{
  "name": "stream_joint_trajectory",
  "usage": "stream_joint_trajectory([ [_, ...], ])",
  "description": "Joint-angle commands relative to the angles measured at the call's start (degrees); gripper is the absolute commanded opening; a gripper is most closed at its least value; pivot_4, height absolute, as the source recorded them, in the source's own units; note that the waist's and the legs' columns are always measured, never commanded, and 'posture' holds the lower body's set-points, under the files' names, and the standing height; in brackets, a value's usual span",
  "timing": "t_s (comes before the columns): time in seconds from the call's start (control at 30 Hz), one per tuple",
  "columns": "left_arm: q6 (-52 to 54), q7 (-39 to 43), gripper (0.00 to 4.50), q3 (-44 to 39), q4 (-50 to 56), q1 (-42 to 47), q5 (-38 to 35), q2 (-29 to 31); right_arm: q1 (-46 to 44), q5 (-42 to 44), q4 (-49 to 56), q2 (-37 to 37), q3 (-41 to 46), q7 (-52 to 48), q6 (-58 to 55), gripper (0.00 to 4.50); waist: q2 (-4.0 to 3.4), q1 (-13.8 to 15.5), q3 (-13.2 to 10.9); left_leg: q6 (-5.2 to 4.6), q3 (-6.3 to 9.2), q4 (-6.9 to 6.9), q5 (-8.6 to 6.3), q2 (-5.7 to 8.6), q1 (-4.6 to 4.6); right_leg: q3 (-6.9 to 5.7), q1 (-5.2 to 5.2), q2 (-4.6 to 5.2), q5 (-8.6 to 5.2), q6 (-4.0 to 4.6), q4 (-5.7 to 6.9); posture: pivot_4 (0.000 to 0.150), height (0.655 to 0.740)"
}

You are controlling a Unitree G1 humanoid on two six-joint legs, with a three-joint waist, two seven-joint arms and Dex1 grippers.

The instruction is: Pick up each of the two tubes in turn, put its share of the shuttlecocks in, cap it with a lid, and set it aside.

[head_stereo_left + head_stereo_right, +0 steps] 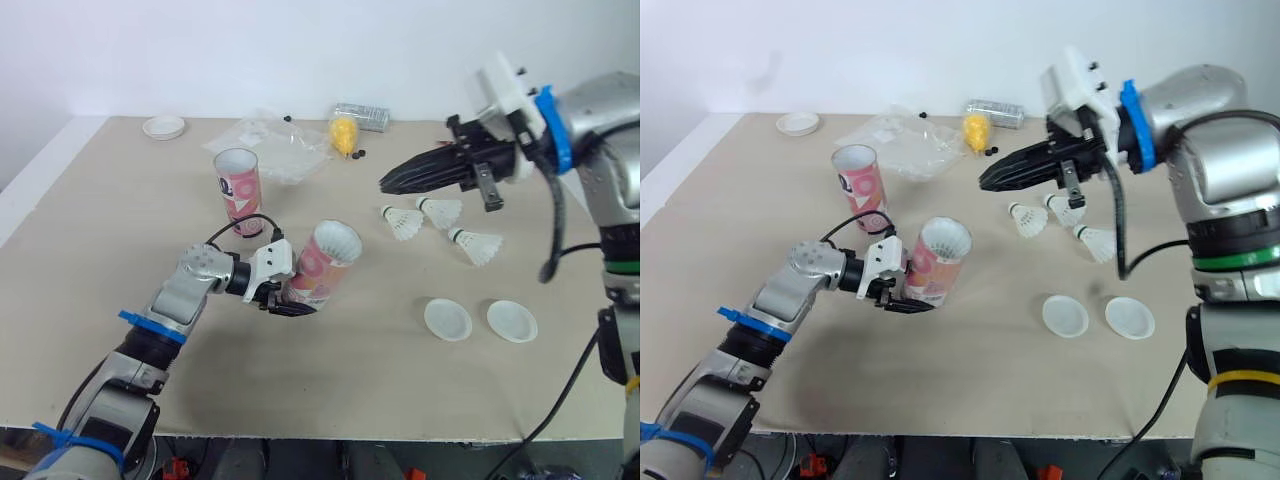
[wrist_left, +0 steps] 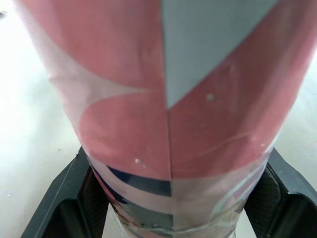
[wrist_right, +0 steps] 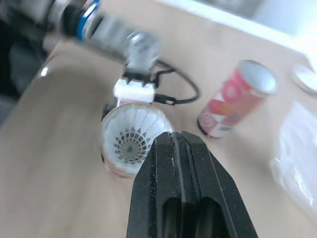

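My left gripper [image 1: 285, 297] is shut on a pink tube [image 1: 322, 262], gripping it low on its body and holding it tilted with the open mouth facing right. The right wrist view looks into that mouth, where a shuttlecock [image 3: 131, 141] sits inside. My right gripper [image 1: 392, 183] hangs in the air to the right of the tube and above it, shut with nothing in it. Three loose shuttlecocks [image 1: 403, 222] [image 1: 441, 211] [image 1: 478, 245] lie on the table below it. Two white lids [image 1: 447, 319] [image 1: 512, 321] lie nearer the front. The second pink tube [image 1: 238, 190] stands upright and open further back.
A clear plastic bag [image 1: 270, 145], a yellow object [image 1: 343, 134] and a silvery packet [image 1: 362, 116] lie along the back of the table. A small white dish [image 1: 164, 127] sits at the back left corner.
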State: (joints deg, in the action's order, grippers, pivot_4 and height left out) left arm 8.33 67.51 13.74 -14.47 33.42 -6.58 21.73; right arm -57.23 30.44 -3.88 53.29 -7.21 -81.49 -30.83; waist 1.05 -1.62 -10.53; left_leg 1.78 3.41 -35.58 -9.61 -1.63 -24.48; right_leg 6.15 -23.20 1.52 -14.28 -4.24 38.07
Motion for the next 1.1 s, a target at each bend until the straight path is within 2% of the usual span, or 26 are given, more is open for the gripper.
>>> stream_joint_trajectory([
  [0.03,-3.04,-3.49,3.09,-0.56,2.91,-4.15,-1.79,-2.72,8.71,2.61,7.74,2.03,7.32,6.33,-5.35,0.14,-0.01,0.09,-0.01,0.00,-0.01,-0.01,0.00,0.00,0.00,0.01,-0.02,0.00,0.02,-0.02,0.03,0.150,0.7400],
  [0.13,-5.84,-5.85,3.09,-0.53,4.46,-7.71,-2.11,-4.81,18.57,1.16,11.54,3.56,10.44,10.69,-7.22,0.14,-0.04,0.28,-0.01,0.00,0.00,0.02,0.00,0.01,-0.10,0.02,-0.12,-0.03,0.04,-0.02,0.04,0.150,0.7400],
  [0.33,-9.41,-10.12,3.09,0.24,6.05,-11.96,-1.59,-7.86,29.59,-4.67,10.28,5.00,11.02,15.96,-4.80,0.14,-0.06,0.22,-0.01,0.00,-0.10,-0.06,0.00,0.00,-0.05,0.07,-0.10,-0.04,0.05,-0.16,-0.01,0.150,0.7400],
  [0.43,-10.58,-11.25,3.09,0.92,5.97,-12.99,-1.05,-8.43,32.13,-6.68,9.12,7.30,10.36,14.28,-3.82,0.96,-0.09,0.17,0.00,0.00,-0.12,-0.11,0.00,0.00,-0.05,0.10,-0.10,-0.05,0.07,-0.11,-0.01,0.150,0.7400],
  [0.57,-11.07,-12.58,3.09,1.47,5.49,-13.06,-0.66,-8.83,33.31,-8.99,8.59,10.70,7.23,10.38,-3.32,2.77,-0.13,0.04,0.00,0.00,-0.20,-0.17,0.00,0.01,-0.03,0.18,-0.09,-0.04,0.01,0.01,-0.01,0.150,0.7400],
  [0.63,-11.31,-13.04,3.09,1.77,5.27,-12.89,-0.48,-8.93,32.90,-10.64,8.07,10.93,5.34,9.99,-2.52,3.93,-0.13,-0.02,0.00,0.00,-0.20,-0.17,0.00,0.00,-0.02,0.17,-0.09,-0.05,0.00,0.02,-0.02,0.150,0.7400],
  [0.7,-11.56,-13.14,3.09,2.08,5.12,-12.79,-0.37,-8.83,32.16,-12.28,7.27,10.75,3.82,10.03,-2.21,4.43,-0.13,-0.15,0.00,0.00,-0.20,-0.17,0.00,0.00,-0.01,0.18,-0.08,-0.05,0.00,0.02,-0.02,0.150,0.7400],
  [1.1,-11.70,-12.32,3.09,3.64,4.26,-13.01,-0.34,-7.99,22.55,-21.58,-2.39,8.49,-7.54,6.13,-2.85,4.43,-0.13,-0.37,0.00,0.01,-0.21,-0.15,0.00,0.01,-0.02,0.20,-0.08,-0.04,-0.02,-0.01,-0.04,0.150,0.7400],
])
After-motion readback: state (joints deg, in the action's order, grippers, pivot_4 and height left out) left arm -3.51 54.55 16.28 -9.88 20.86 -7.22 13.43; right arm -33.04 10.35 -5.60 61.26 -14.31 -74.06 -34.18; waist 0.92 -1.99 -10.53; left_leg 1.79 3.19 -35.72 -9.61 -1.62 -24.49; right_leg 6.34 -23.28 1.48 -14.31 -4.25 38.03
